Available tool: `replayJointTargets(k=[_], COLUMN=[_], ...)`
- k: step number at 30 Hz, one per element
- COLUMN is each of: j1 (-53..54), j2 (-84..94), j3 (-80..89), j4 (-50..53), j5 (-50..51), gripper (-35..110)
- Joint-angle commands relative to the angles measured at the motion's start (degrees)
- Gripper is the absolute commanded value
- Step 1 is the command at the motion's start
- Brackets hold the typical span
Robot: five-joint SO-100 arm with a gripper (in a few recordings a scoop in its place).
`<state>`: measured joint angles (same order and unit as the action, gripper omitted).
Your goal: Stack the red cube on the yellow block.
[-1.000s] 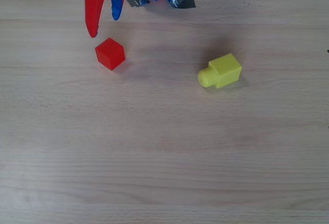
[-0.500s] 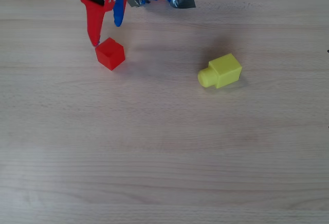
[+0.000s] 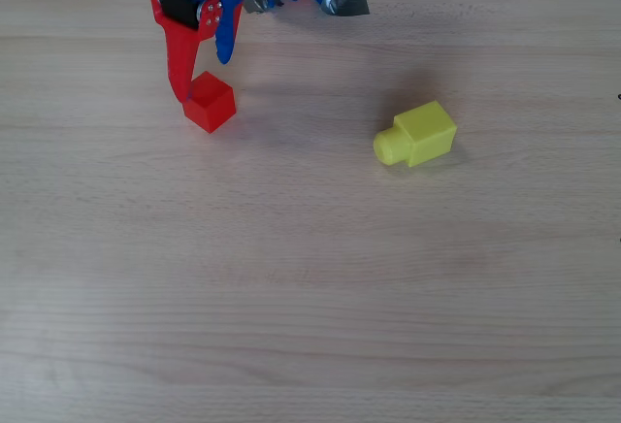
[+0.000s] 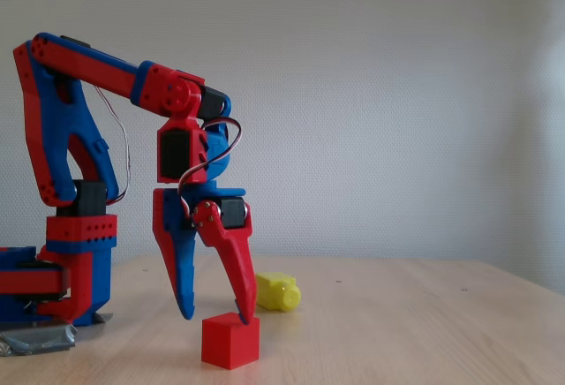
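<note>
Claw [image 4: 216, 318] spread open, empty, red fingertip touching red cube [image 3: 210, 103]; yellow block [image 3: 418, 135] well apart.

A small smooth red plastic cube [image 3: 210, 104] sits flat on the worktop. Well apart, a bright yellow plastic block [image 3: 417, 134] lies with its stud sideways.

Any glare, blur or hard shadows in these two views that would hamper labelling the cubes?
Overhead view: even, diffuse light, no glare on the table; the red cube and yellow block are sharp, with faint soft shadows. Fixed view: flat light against a pale wall, the gripper crisp, the yellow block slightly softer behind it.
</note>
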<state>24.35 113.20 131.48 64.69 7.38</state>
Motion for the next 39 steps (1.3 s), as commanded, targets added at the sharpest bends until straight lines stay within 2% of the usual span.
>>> replayJointTargets(k=[1,17,24,31,39], j1=[0.2,-1.3,-1.7,-2.2,-3.6], j2=[1.1,0.6,1.6,4.5,13.4], j3=[0.2,3.9,4.0,3.9,1.6], j4=[-1.8,-8.6,-10.8,-11.3,-8.0], j5=[-0.3,-1.0,-1.2,-1.5,-2.0], gripper=[29,29,19,13,13])
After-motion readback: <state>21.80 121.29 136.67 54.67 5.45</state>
